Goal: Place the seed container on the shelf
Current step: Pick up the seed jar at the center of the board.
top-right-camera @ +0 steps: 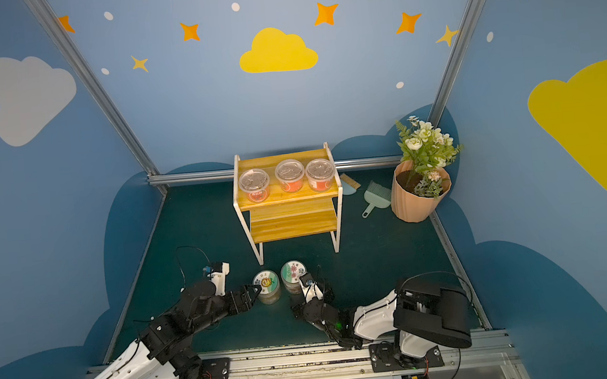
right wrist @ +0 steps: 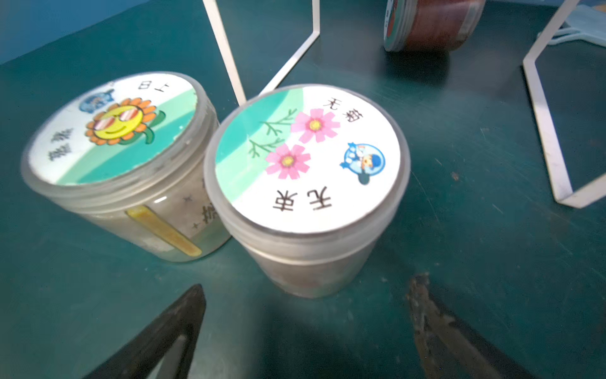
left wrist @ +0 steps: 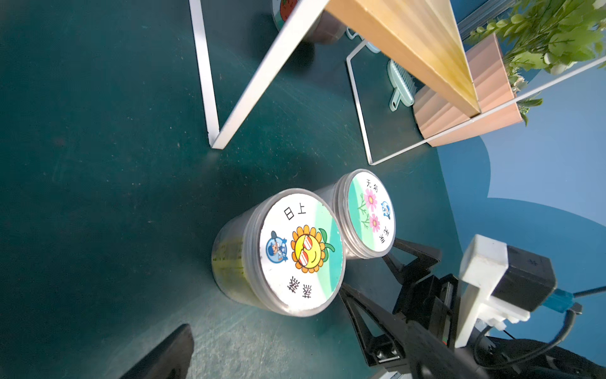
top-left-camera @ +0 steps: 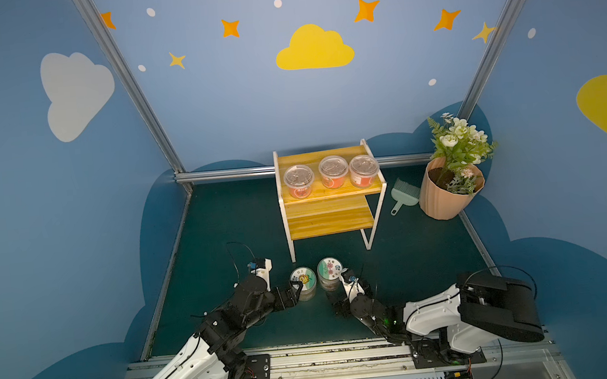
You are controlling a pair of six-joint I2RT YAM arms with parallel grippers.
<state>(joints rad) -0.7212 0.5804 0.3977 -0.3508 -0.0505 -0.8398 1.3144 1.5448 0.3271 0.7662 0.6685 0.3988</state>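
Sunflower jar point(top-left-camera: 303, 278) & pink-flower jar point(top-left-camera: 329, 270) upright, side by side on tabletop point(top-left-camera: 224, 242), just near of shelf point(top-left-camera: 327, 218) legs; neither on it. L fingers point(left wrist: 170, 347) spread, empty, at sunflower jar's left side. R fingers point(right wrist: 183, 315) wide apart, empty, just near of pink-flower jar. Three other jars point(top-left-camera: 328, 173) on top tier.
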